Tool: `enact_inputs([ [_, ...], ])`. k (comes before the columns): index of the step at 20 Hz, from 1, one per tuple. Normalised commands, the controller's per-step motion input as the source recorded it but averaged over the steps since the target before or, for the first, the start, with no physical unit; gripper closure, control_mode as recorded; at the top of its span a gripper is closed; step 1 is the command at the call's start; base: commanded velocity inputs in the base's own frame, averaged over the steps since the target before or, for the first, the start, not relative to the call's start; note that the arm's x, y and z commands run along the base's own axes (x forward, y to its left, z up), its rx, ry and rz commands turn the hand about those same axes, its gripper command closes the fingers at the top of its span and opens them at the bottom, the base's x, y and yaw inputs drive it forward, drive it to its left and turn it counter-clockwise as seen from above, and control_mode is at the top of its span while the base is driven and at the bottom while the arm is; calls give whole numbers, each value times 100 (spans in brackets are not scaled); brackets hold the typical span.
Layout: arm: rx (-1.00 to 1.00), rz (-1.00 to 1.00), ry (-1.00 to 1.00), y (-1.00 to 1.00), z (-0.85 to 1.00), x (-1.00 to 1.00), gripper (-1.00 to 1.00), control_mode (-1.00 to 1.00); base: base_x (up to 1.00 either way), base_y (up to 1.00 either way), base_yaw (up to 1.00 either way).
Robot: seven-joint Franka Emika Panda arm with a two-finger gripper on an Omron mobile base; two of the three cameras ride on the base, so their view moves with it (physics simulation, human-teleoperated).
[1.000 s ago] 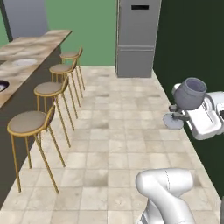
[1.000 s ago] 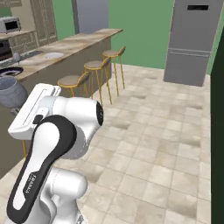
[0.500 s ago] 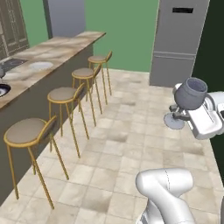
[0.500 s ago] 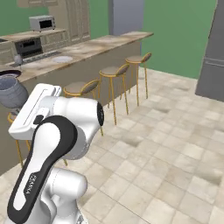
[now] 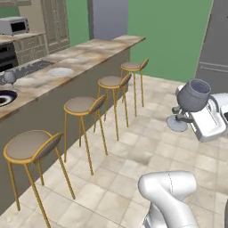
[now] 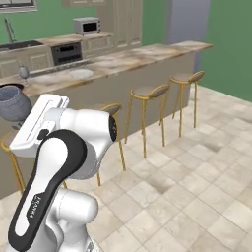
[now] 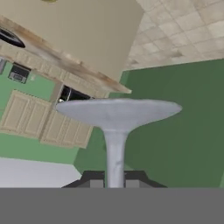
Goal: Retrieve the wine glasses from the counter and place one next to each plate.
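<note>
Facing a marbled island (image 5: 84, 58) with 4 stools (image 5: 82, 106) on tiled floor (image 5: 133, 156).

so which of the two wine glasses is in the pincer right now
The wine glass carried out over the floor, its stem clamped in the pincer. The other glass stands on the island top.

The one piece of lettering that could be read was the maker's name "FRANKA", printed in small white capitals running lengthwise along the dark band of the robot arm (image 6: 38, 206) low in the right base view; a second, smaller word followed it and was too small to make out. The microwave (image 6: 86, 25) on the far worktop had a control panel, but any marks on it were too blurred to read. Nothing else bore a legible label, number or sign.
</note>
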Motion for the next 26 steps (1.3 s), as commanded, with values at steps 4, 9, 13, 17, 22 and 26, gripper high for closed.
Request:
enact_inputs([
  [4, 0, 0, 0, 0, 0, 0, 100, 100, 100, -92, 39],
  [9, 0, 0, 0, 0, 0, 0, 100, 100, 100, -92, 39],
  [13, 0, 0, 0, 0, 0, 0, 100, 100, 96, -96, 38],
  [17, 0, 0, 0, 0, 0, 0, 100, 100, 87, -100, 34],
  [22, 0, 0, 0, 0, 0, 0, 100, 100, 100, -97, 39],
  [26, 0, 0, 0, 0, 0, 0, 100, 100, 100, -65, 34],
])
